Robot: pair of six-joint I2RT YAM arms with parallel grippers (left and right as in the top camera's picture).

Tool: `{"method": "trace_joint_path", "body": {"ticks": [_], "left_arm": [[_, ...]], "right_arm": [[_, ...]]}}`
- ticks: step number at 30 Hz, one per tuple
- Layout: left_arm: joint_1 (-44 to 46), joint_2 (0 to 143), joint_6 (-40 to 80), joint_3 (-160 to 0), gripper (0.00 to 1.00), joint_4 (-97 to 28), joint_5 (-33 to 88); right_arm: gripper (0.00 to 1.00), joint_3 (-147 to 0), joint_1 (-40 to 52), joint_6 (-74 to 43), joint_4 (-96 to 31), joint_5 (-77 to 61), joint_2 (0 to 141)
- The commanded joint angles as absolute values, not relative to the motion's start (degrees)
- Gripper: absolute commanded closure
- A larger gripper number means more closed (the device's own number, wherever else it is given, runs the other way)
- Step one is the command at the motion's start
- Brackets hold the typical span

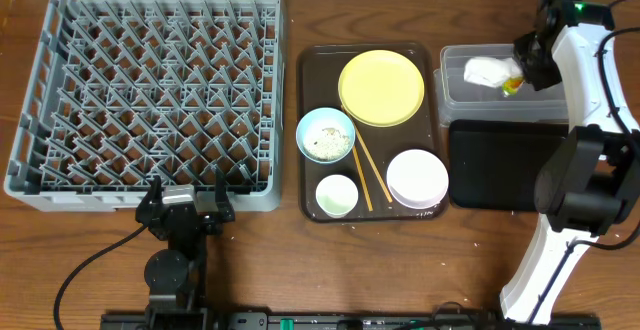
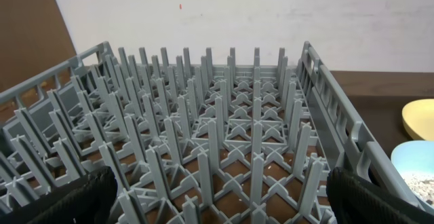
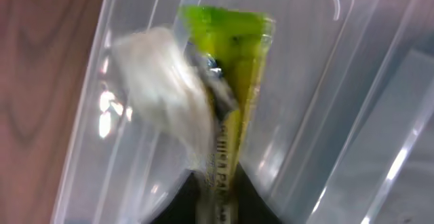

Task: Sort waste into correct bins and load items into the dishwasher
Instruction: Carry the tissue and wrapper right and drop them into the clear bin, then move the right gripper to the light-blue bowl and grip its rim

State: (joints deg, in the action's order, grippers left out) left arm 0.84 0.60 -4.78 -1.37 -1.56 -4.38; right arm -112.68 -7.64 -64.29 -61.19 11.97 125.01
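Note:
My right gripper [image 1: 520, 70] hangs over the clear plastic tub [image 1: 455, 95] at the far right. It is opening to let go of the orange-and-green snack wrapper [image 3: 234, 108] and the white crumpled napkin [image 3: 166, 95], which dangle inside the tub; the napkin [image 1: 485, 70] also shows from overhead. The black tray [image 1: 495, 165] lies just in front of the tub. The yellow plate [image 1: 381, 87], the light blue bowl [image 1: 325, 134] with rice scraps [image 1: 327, 142], the white bowl [image 1: 417, 177], the small cup [image 1: 337, 195] and the chopsticks [image 1: 368, 173] sit on the brown tray. My left gripper [image 1: 185, 210] is open and empty at the grey dish rack's [image 1: 150, 95] front edge.
The dark brown serving tray [image 1: 308, 100] lies between the rack and the bins. In the left wrist view the rack's upright pegs [image 2: 217, 149] fill the frame, with the plate's edge [image 2: 417, 119] and the blue bowl [image 2: 413, 166] at the right. The right arm's base stands at the front right.

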Motion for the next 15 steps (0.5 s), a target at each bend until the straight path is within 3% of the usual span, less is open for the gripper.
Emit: {"method": "trace_joint_path", "body": {"ticks": [1, 3, 7, 15], "left_arm": [[0.6, 0.3, -5.3, -0.2, 0.01, -3.8, -4.7], [0.6, 0.3, -5.3, -0.2, 0.01, -3.8, -4.7], [0.6, 0.3, -5.3, -0.2, 0.01, -3.8, -4.7], [0.6, 0.3, -5.3, -0.2, 0.01, -3.8, -4.7]], "right_arm": [[0.55, -113.3, -7.8, -62.8, -60.7, 11.4, 121.5], [0.22, -113.3, -7.8, -58.0, -60.4, 10.4, 119.3], [0.01, -113.3, -7.6, -44.1, -60.2, 8.3, 113.0], [0.05, -113.3, -2.6, -18.2, -61.4, -8.0, 101.2]]}}
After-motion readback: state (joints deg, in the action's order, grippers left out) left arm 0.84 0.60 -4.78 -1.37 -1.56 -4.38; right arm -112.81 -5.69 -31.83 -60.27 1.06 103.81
